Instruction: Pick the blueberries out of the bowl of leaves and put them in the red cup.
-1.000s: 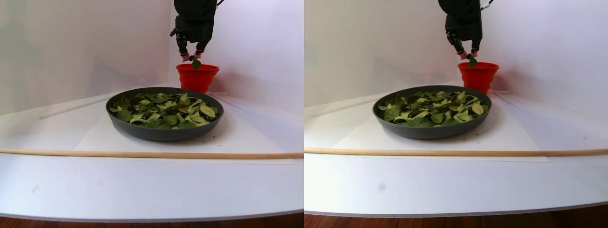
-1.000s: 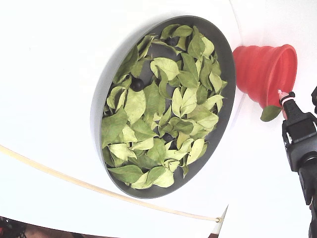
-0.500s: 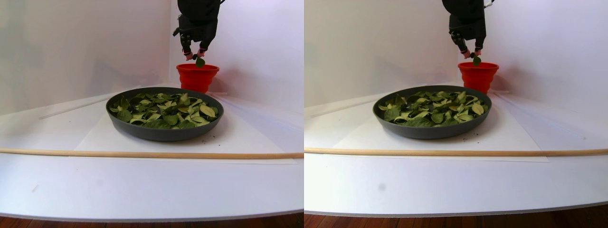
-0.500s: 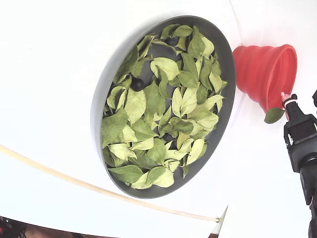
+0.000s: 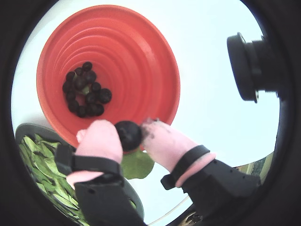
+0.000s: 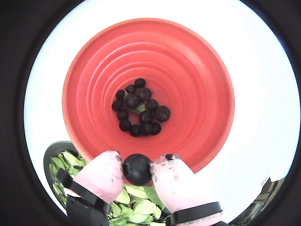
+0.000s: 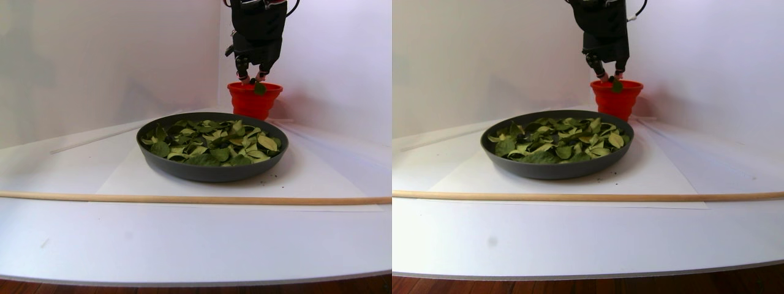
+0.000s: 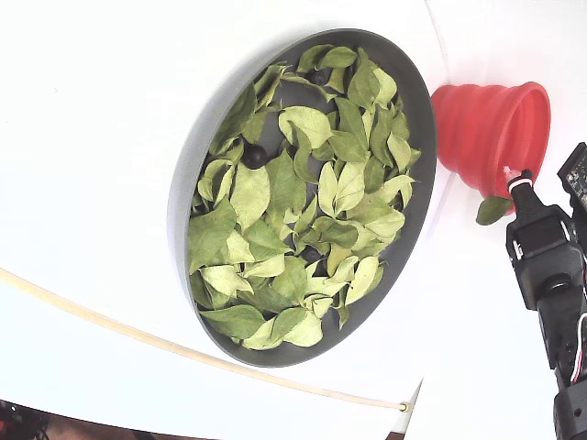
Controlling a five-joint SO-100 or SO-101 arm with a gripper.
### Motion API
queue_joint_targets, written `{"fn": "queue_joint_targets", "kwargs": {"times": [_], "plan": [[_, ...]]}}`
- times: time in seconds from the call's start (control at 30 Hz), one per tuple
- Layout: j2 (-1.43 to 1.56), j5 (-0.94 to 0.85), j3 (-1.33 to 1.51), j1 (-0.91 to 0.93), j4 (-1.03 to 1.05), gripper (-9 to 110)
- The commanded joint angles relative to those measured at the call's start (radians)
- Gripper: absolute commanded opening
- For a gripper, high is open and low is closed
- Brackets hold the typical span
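My gripper (image 5: 128, 134) has pink-padded fingers shut on one dark blueberry (image 6: 137, 168). It holds the berry over the near rim of the red cup (image 5: 136, 52). A green leaf (image 5: 137, 165) hangs just under the held berry; it also shows in the stereo pair view (image 7: 260, 89) and the fixed view (image 8: 492, 210). Several blueberries (image 6: 140, 109) lie in the bottom of the cup (image 6: 197, 75). The dark grey bowl (image 8: 404, 246) is full of green leaves (image 8: 293, 192), with a few dark berries (image 8: 254, 156) showing among them. In the stereo pair view the gripper (image 7: 252, 78) hangs over the cup (image 7: 254, 101), behind the bowl (image 7: 208, 174).
A long thin wooden stick (image 7: 184, 198) lies across the white table in front of the bowl. White walls stand close behind the cup. A black camera (image 5: 249, 66) on the arm juts into a wrist view. The bowl's rim (image 5: 28, 128) lies next to the cup.
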Motion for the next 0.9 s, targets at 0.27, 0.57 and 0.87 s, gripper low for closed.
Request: {"fn": "queue_joint_targets", "kwargs": {"times": [0.27,0.57,0.87], "plan": [[0.028,-0.012,-0.014,0.038,-0.06,21],[0.081,0.003,0.038,0.021,-0.043,20],[0.164,0.034,0.086,-0.012,0.028,20]]}}
